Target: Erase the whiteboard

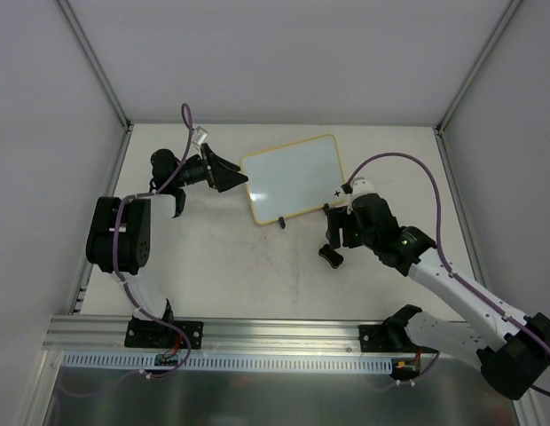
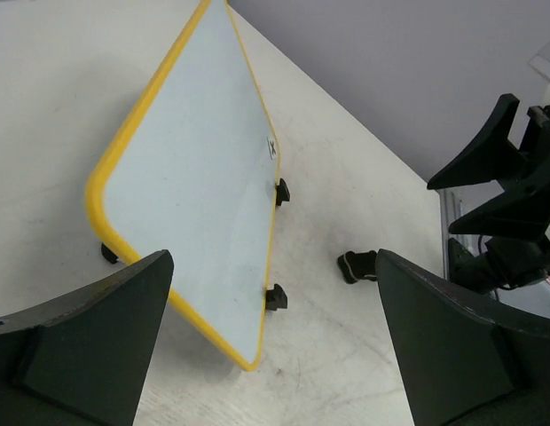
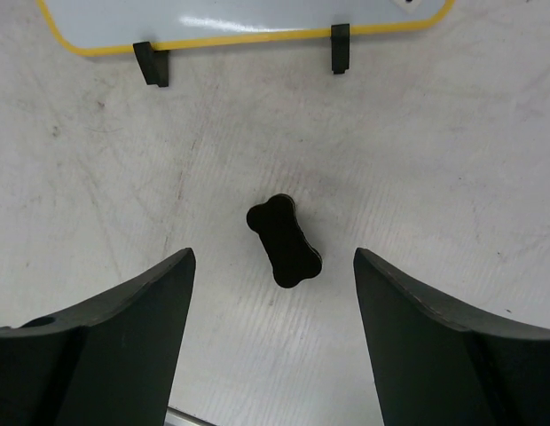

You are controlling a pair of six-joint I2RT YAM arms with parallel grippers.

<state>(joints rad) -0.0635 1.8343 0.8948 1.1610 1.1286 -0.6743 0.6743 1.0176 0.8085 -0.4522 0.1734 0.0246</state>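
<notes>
The whiteboard (image 1: 294,177), white with a cream-yellow rim, stands at a slant on black feet in the middle of the table; its face has a small black mark near the right front corner. It also shows in the left wrist view (image 2: 195,169) and its near edge with two black clip feet in the right wrist view (image 3: 248,22). The small black bone-shaped eraser (image 1: 330,256) lies on the table in front of the board. It sits just ahead of my open, empty right gripper (image 3: 273,293), between the lines of its jaws (image 3: 286,241). My left gripper (image 1: 229,176) is open and empty at the board's left edge (image 2: 271,342).
The enclosure's grey walls and metal posts stand at the left, back and right. An aluminium rail (image 1: 257,333) runs along the table's near edge. The right arm (image 2: 506,177) shows at the far right of the left wrist view, with the eraser (image 2: 357,264) beside it.
</notes>
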